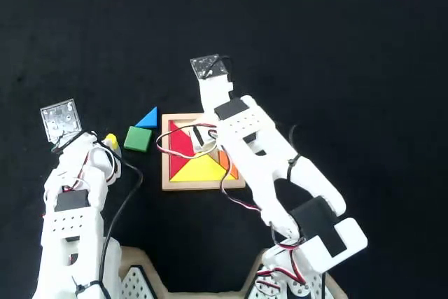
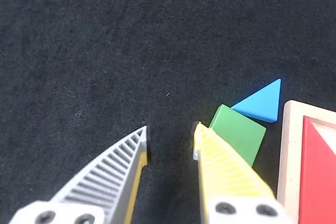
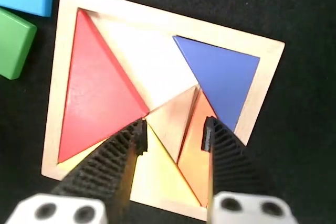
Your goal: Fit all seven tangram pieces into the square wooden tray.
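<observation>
Right gripper (image 3: 173, 132) hangs spread and empty over the middle of the wooden tray (image 3: 60, 77). A red triangle (image 3: 94, 93), yellow triangle (image 3: 157, 177), dark blue triangle (image 3: 220, 77) and orange piece (image 3: 197, 150) lie flat inside, beside a pale gap (image 3: 147, 61). Left gripper (image 2: 170, 129), likewise spread and empty, is just beside the green square (image 2: 239, 132) at the tray's nine o'clock, with the light blue triangle (image 2: 262, 103) at ten. Those two look next. The square needs a flat pinch, then a turn to suit the gap.
</observation>
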Controlling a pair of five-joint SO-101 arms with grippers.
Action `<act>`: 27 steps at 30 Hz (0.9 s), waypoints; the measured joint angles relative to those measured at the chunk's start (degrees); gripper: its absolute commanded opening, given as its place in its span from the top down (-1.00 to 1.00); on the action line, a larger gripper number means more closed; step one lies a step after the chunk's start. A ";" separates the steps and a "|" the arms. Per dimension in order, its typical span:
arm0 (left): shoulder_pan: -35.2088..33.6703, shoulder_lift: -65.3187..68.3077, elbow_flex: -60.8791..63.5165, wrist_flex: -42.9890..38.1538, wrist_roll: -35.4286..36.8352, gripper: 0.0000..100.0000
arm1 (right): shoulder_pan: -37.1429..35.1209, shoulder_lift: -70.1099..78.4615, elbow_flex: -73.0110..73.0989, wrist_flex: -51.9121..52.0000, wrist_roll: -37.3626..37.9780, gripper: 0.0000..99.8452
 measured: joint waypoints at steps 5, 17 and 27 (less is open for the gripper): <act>0.00 0.00 0.00 0.00 0.00 0.69 | 0.00 0.00 -2.64 -1.32 4.75 0.95; 0.00 0.00 0.00 0.00 0.00 0.69 | 0.09 19.25 -17.14 2.99 6.24 0.98; 0.00 0.00 0.00 0.00 0.00 0.69 | 1.41 20.31 -17.58 6.95 6.24 0.98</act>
